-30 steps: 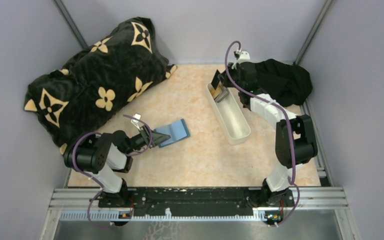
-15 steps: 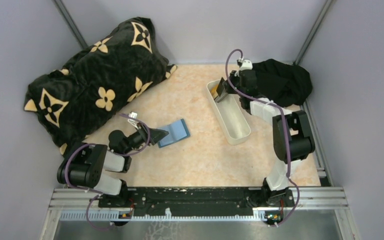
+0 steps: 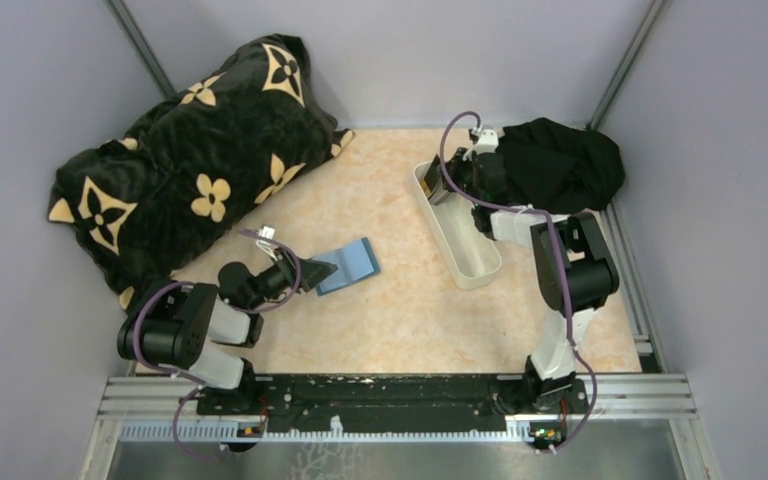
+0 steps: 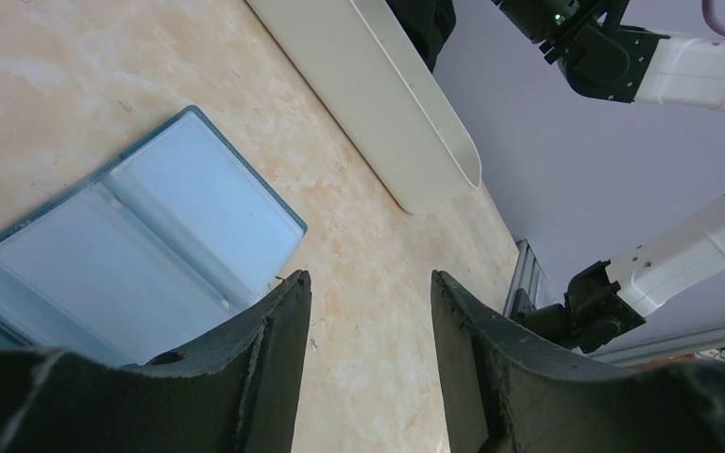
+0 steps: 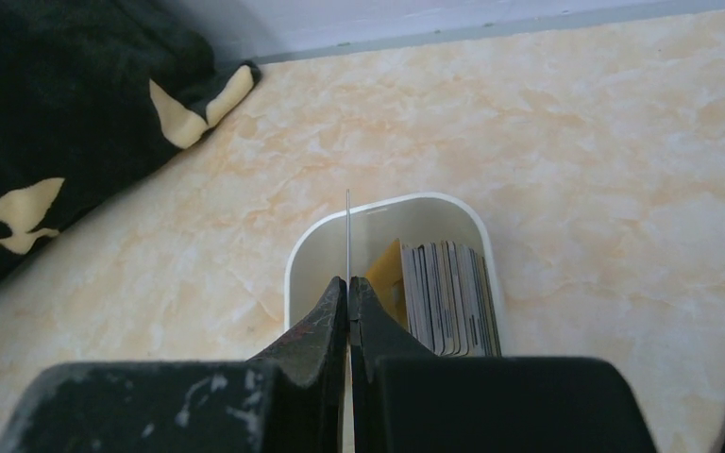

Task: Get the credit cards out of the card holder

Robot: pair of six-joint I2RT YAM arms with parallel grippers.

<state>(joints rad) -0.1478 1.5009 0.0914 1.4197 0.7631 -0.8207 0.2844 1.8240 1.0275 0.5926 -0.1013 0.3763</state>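
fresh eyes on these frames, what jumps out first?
The big black flower-print blanket fills the far left corner. At far right, the right gripper is shut on a thin card held edge-on over the end of the white tray, where a stack of cards already stands. Nearer left, the blue card holder lies open, no card showing, with the left gripper open at its edge.

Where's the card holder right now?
Top view: the card holder lies open on the table, left of centre, right at the tips of the open left gripper; the white tray sits off to its right.
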